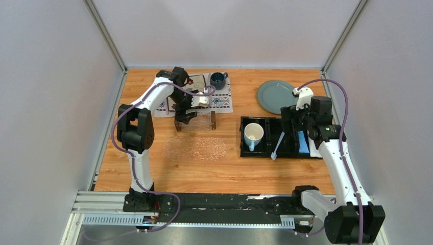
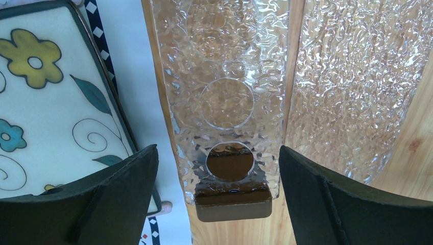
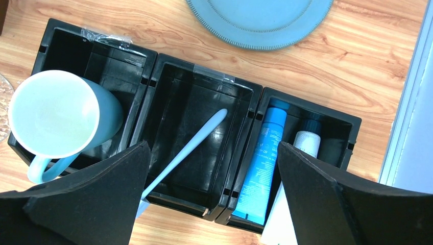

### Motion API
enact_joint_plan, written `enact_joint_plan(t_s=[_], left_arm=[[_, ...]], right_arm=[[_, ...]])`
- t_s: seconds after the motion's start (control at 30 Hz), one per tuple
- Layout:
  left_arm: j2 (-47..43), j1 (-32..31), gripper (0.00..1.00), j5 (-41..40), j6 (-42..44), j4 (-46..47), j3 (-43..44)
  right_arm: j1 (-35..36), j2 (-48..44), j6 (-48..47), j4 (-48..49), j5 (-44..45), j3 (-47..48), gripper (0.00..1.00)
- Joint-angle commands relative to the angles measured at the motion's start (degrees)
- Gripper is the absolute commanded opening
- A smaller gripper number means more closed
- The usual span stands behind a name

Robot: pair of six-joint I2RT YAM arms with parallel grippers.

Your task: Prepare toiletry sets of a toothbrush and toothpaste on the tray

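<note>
The clear textured tray [image 1: 196, 121] with dark wooden end pieces lies at mid-left; in the left wrist view its near end piece [image 2: 234, 203] sits between my fingers. My left gripper [image 1: 185, 117] hovers over the tray's left end, open and empty. The toothbrush [image 1: 279, 144] leans in the black organizer's middle compartment, its head sticking over the front edge; it also shows in the right wrist view [image 3: 190, 146]. The blue tube [image 3: 263, 163] and the whitish tube [image 3: 305, 145] lie in the right compartment. My right gripper [image 1: 296, 122] is open above the organizer, holding nothing.
A black three-compartment organizer [image 1: 244, 137] holds a light-blue mug with white inside [image 1: 253, 136] on its left. A clear oval mat [image 1: 195, 149] lies in front of the tray. A grey-blue plate [image 1: 275, 96] sits at back right. A patterned cloth with a floral tile [image 2: 41, 102] and dark mug [image 1: 218, 79] is behind the tray.
</note>
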Motion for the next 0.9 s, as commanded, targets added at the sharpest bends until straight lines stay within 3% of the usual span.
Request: enact_joint_plan(t_s=[0.0, 0.87], left_arm=[[0.53, -0.47, 0.95, -1.11, -2.93, 0.47, 1.66], [1.24, -1.35, 0.95, -1.9, -6.71, 1.87, -1.15]], right_arm=[[0.08, -0.21, -1.03, 2.92, -0.79, -0.41, 1.0], [0.08, -0.56, -1.47, 4.07, -0.08, -1.91, 1.0]])
